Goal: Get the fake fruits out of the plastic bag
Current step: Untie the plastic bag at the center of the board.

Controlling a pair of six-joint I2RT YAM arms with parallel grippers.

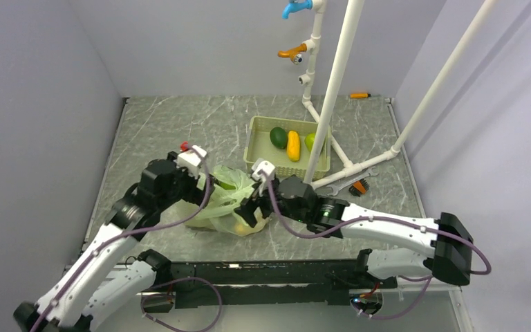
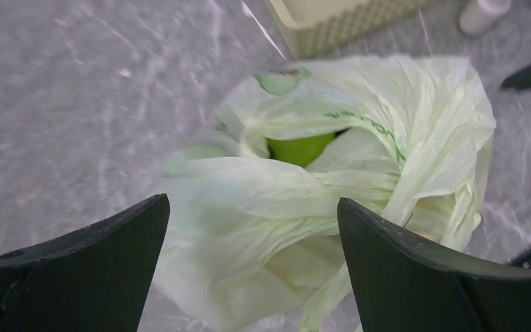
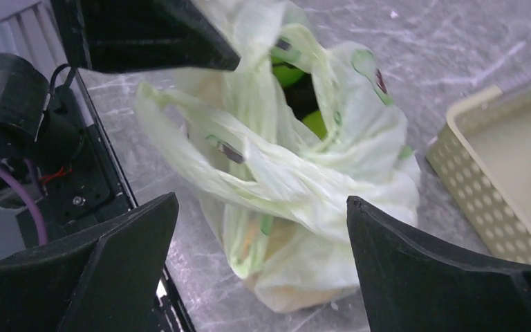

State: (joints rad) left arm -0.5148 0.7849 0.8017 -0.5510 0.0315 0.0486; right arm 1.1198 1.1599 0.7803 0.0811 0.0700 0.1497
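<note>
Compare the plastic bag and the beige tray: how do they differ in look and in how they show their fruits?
The bag is thin, crinkled and pale green; the tray is stiff, beige and slotted. The bag hides most of its contents, with only a bright green fruit peeking out; the tray is open on top and plainly shows its fruits. Both rest on the table and hold fruit.

Inside the crumpled plastic bag (image 2: 249, 207), fake fruits (image 2: 299, 149) mostly hidden; tray (image 2: 346, 31) cut off at top edge

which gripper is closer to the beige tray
Right. The right gripper is right of the plastic bag, in front of the beige tray; the left gripper is left of the bag, farther off.
</note>
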